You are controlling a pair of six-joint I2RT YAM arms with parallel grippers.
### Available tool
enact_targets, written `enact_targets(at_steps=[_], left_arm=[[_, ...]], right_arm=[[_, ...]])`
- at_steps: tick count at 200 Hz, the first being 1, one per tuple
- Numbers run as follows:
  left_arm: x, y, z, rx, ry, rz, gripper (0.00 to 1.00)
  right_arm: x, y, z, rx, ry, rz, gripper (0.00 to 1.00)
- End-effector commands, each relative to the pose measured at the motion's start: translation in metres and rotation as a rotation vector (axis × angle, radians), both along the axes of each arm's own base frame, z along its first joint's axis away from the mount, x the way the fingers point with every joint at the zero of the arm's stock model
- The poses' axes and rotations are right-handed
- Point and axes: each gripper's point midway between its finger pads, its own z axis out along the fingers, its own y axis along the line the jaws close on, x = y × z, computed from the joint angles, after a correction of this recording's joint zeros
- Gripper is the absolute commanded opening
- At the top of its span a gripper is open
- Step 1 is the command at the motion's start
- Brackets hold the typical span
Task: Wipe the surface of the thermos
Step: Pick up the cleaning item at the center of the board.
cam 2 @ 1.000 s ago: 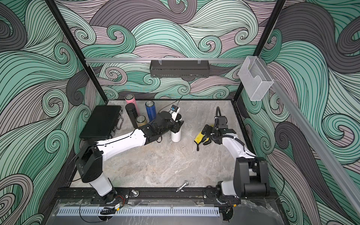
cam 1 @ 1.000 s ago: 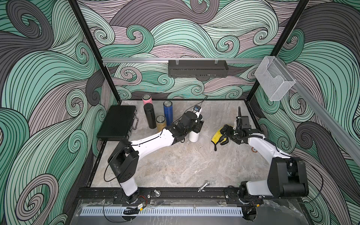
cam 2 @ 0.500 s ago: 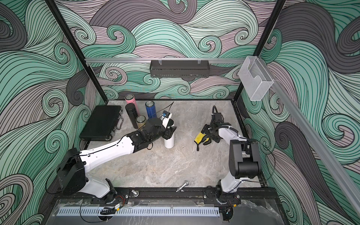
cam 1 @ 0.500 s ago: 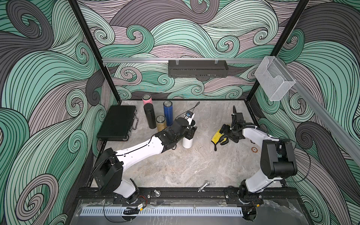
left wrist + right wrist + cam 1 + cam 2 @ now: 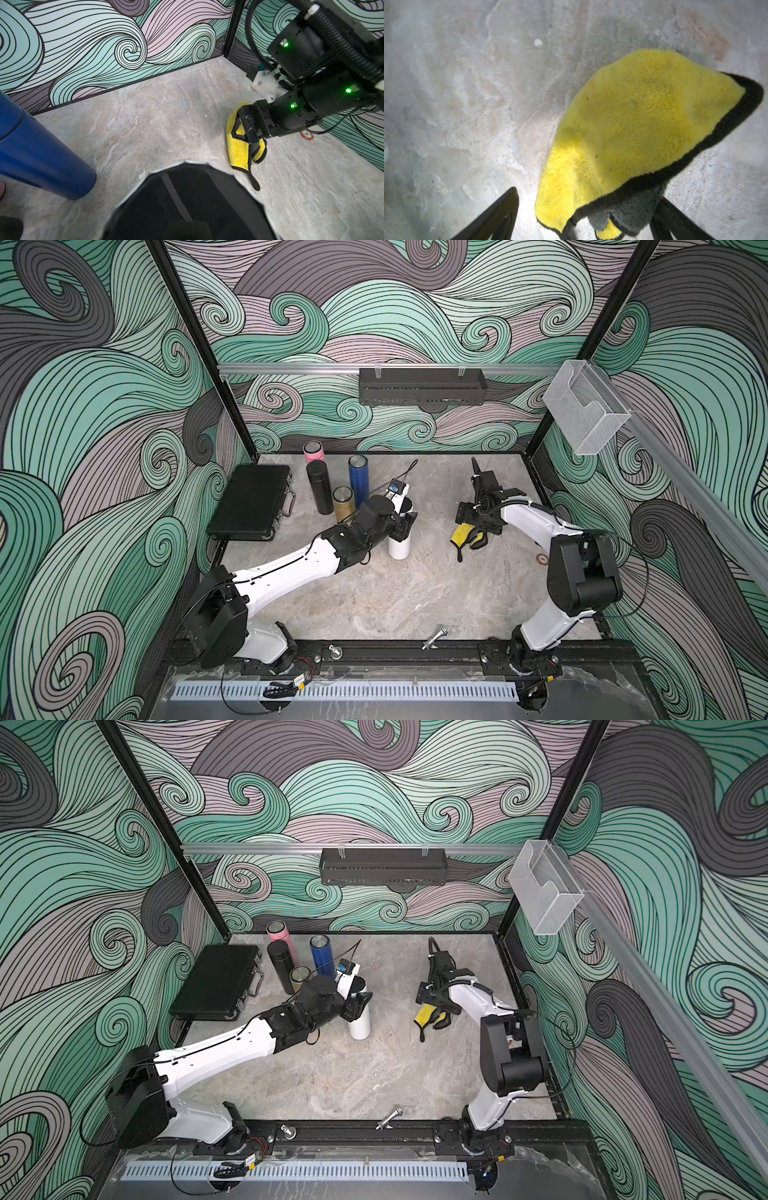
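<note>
1. Left gripper (image 5: 404,526): narrow, clamped on the white thermos (image 5: 400,546) near its black-lidded top. The thermos stands upright, mid-bench (image 5: 374,605).
2. Right gripper (image 5: 587,193): jaws wide and holding nothing. They hang low over the yellow cloth (image 5: 643,124), one finger on either side of its edge.
3. In a top view the cloth (image 5: 461,533) lies crumpled on the bench at 3 o'clock from the thermos, near it but not touching.
4. Further out, four spare flasks (image 5: 358,481) stand at 10 to 11 o'clock from the thermos, and a black case (image 5: 251,502) lies at 9 o'clock.
5. Progress, as I judge it, is early. The thermos is steadied, but the cloth is not yet picked up and no wiping shows.
6. Left to do: close on the cloth, lift it, carry it to the thermos at 9 o'clock, and rub the wall all round.
</note>
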Motion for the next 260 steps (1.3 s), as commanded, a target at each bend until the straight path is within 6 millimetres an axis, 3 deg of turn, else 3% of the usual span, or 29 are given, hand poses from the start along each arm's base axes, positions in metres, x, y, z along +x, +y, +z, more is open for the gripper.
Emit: enact_targets(at_steps=[1,25,45,57,65,97,132,148,155,167,180,189,211,238,260], left_arm=[[0.002,-0.004,0.030,-0.074,-0.068,0.001,0.00],[0.006,-0.007,0.028,-0.064,-0.061,0.006,0.00],[0.007,-0.012,0.028,-0.064,-0.055,-0.005,0.00],[0.007,-0.013,0.032,-0.069,-0.060,-0.011,0.00],[0.011,-0.018,0.019,-0.046,-0.039,-0.014,0.00],[0.012,-0.022,0.019,-0.051,-0.036,-0.019,0.00],[0.009,-0.021,0.017,-0.058,-0.036,-0.034,0.00],[0.007,-0.018,0.016,-0.061,-0.043,-0.032,0.00],[0.006,-0.017,0.014,-0.059,-0.043,-0.032,0.00],[0.004,-0.015,0.011,-0.050,-0.047,-0.033,0.00],[0.005,-0.012,0.004,-0.028,-0.048,-0.025,0.00],[0.002,-0.007,0.013,-0.037,-0.072,-0.024,0.00],[-0.003,-0.002,0.009,-0.024,-0.091,-0.037,0.00],[-0.008,0.004,0.000,-0.043,-0.124,-0.036,0.00],[-0.008,0.009,-0.001,-0.055,-0.149,-0.020,0.00]], right_arm=[[-0.009,-0.025,0.001,-0.151,0.063,0.013,0.97],[-0.005,-0.041,0.012,-0.231,0.030,-0.017,0.98],[0.001,-0.042,0.014,-0.169,0.003,-0.031,1.00],[0.005,-0.043,0.006,-0.119,0.014,-0.055,1.00],[0.008,-0.041,-0.002,-0.076,0.023,-0.068,1.00],[0.019,-0.037,-0.035,0.022,0.053,-0.122,0.96],[0.030,-0.030,-0.049,0.091,0.020,-0.142,0.87],[0.033,-0.028,-0.050,0.118,0.013,-0.149,0.63],[0.033,-0.027,-0.050,0.125,0.008,-0.150,0.59],[0.032,-0.025,-0.048,0.137,0.004,-0.147,0.28],[0.030,-0.023,-0.041,0.152,-0.009,-0.142,0.00],[0.026,-0.021,-0.034,0.164,-0.021,-0.138,0.00],[0.016,-0.002,-0.007,0.267,-0.094,-0.080,0.00],[0.002,0.053,0.054,0.471,-0.252,0.117,0.00],[-0.017,0.102,0.109,0.522,-0.332,0.299,0.00]])
